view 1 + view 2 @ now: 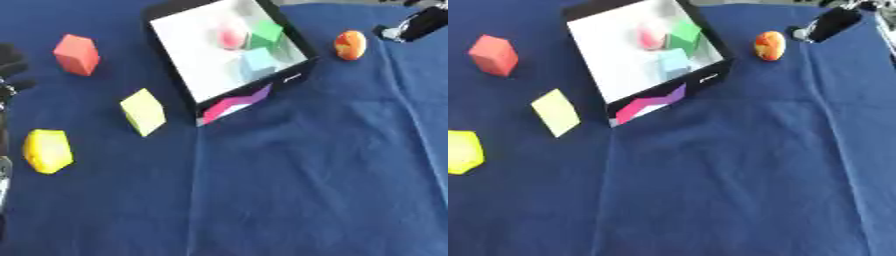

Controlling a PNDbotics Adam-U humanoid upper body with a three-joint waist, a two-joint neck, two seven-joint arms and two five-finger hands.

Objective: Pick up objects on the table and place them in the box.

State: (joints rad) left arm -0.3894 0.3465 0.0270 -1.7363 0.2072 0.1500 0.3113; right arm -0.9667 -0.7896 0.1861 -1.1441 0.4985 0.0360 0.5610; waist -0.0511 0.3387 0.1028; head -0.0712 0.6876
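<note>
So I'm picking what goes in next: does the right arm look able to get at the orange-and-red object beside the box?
Probably yes. The orange-and-red object lies alone on the blue cloth, right of the box, and the right arm is just beyond it with nothing between.

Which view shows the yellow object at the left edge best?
The left eye view: the whole yellow object shows there, well inside the picture. In the right eye view it lies against the left border, partly cut off.
</note>
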